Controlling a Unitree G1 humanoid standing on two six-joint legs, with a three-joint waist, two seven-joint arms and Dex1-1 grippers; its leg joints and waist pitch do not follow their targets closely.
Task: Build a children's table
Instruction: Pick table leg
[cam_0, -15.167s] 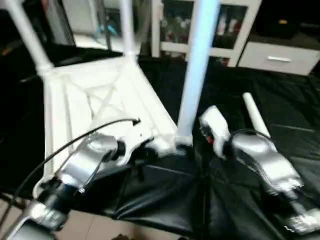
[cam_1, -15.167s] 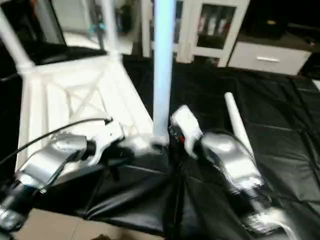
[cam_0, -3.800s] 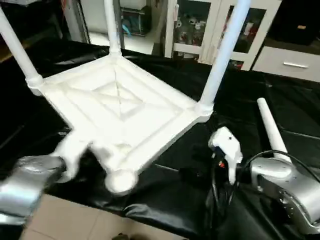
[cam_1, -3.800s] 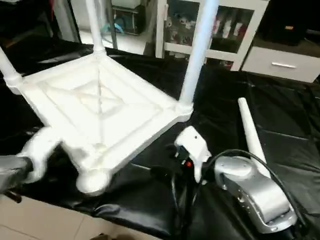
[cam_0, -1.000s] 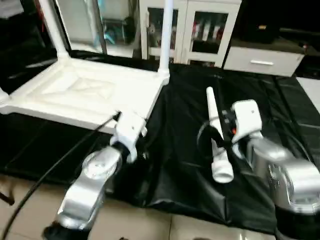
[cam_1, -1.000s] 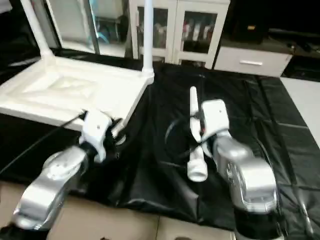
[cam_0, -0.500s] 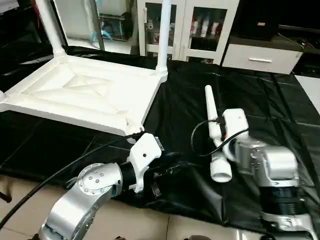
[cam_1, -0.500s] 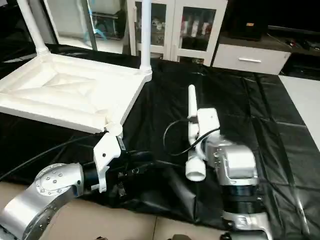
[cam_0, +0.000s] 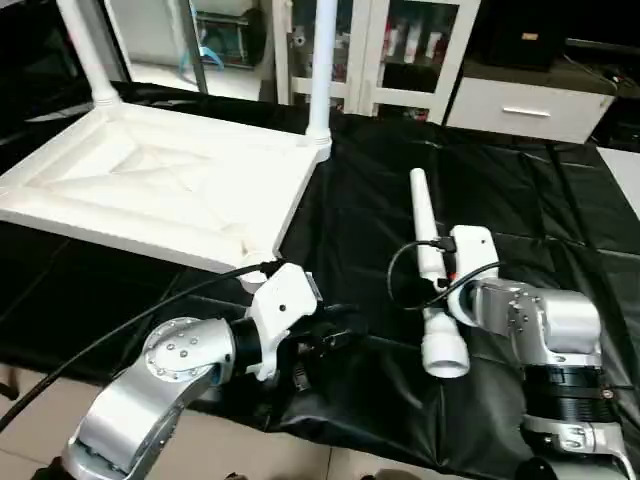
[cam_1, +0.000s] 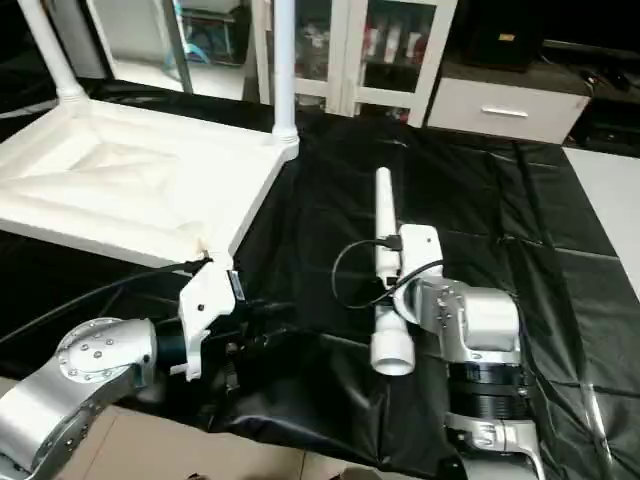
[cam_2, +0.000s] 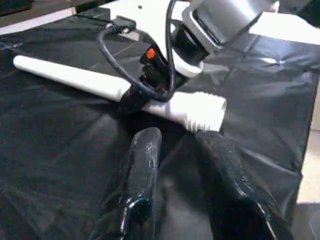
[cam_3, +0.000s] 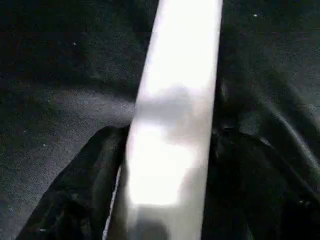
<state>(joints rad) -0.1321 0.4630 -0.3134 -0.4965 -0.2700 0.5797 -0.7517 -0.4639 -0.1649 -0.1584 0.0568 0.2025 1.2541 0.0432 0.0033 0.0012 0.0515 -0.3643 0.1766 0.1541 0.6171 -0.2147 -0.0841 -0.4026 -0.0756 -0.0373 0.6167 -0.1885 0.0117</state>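
**Loose leg between the right fingers**

The tabletop (cam_0: 170, 195) lay upside down on the black-covered desk (cam_0: 560, 210), with legs standing in its far corners. The fourth leg (cam_0: 432, 270) lay flat to its right. The right end effector (cam_3: 167, 165) straddled that leg, fingers either side; whether they pinched it could not be told. The left end effector (cam_2: 182, 170) hovered nearby, fingers parted, holding nothing.

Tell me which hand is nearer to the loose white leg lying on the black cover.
Right. The right hand straddles the loose leg, one finger on each side near its thick end. The left hand is beside that end, apart from it, fingers empty.
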